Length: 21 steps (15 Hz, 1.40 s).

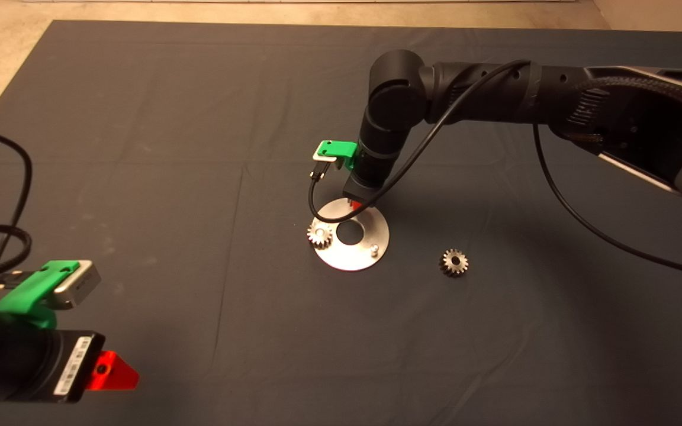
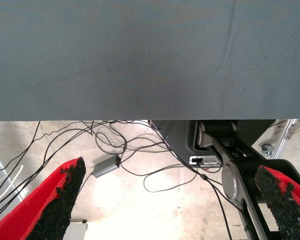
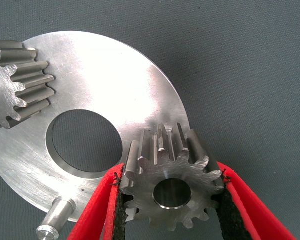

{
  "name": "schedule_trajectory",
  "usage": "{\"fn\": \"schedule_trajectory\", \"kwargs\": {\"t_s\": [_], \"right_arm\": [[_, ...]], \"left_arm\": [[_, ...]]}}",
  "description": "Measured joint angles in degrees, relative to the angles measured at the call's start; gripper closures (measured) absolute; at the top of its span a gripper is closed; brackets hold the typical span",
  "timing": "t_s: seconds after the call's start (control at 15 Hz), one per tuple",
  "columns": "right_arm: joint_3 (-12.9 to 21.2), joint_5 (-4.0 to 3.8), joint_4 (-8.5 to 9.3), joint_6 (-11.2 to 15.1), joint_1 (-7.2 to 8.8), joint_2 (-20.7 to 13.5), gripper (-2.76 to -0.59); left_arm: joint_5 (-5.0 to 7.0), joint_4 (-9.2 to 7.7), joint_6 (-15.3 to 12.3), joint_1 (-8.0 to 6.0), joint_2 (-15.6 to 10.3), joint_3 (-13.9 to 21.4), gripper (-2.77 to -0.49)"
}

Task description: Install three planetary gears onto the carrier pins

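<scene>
Here the right gripper [image 3: 171, 200] hangs over the far edge of the disc [image 1: 350, 235], its jaws pinching a gear [image 3: 170, 185] held flat. A second gear [image 1: 319, 235] sits on a pin at the disc's left rim; one bare pin [image 1: 375, 249] stands free. The third gear [image 1: 453, 262] lies on the surface [image 1: 140, 148], right of the disc. The left gripper [image 2: 170, 200] waits at the lower left, jaws spread wide.

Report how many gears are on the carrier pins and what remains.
Done: one gear sits on a pin at the disc edge. In hand: the right gripper holds a second gear over the disc. Left: a bare pin, a third gear on the mat. The left gripper waits, open.
</scene>
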Motion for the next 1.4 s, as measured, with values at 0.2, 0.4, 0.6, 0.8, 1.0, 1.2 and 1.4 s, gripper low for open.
{"fn": "schedule_trajectory", "kwargs": {"t_s": [0.2, 0.4, 0.6, 0.8, 1.0, 1.2, 1.4], "right_arm": [[0.00, 0.00, 0.00, 0.01, 0.00, 0.00, -1.06], [0.00, -0.02, 0.00, 0.01, 0.00, 0.02, -1.10], [0.02, -0.40, -0.01, 0.01, 0.01, 0.00, -1.16], [0.05, -0.44, -0.02, 0.00, 0.01, 0.00, -1.30], [1.95, -1.58, 0.00, 0.01, 0.15, -0.50, -1.30], [11.08, -3.96, 0.20, 0.74, 3.22, -3.66, -1.44], [20.08, -4.50, 0.82, 2.48, 5.49, -9.83, -1.60]], "left_arm": [[0.00, 0.00, 0.00, 0.00, 0.01, 0.00, -2.46], [0.00, 0.00, 0.00, 0.00, 0.01, 0.00, -2.46], [0.00, 0.00, 0.00, 0.00, 0.01, 0.00, -2.46], [0.00, 0.00, 0.00, 0.00, 0.01, 0.00, -2.46], [0.00, -0.01, 0.00, 0.01, 0.01, 0.00, -2.46], [0.00, -0.01, 0.00, 0.00, 0.01, 0.00, -2.46], [0.00, -0.01, 0.00, 0.01, 0.01, 0.00, -2.46]]}}
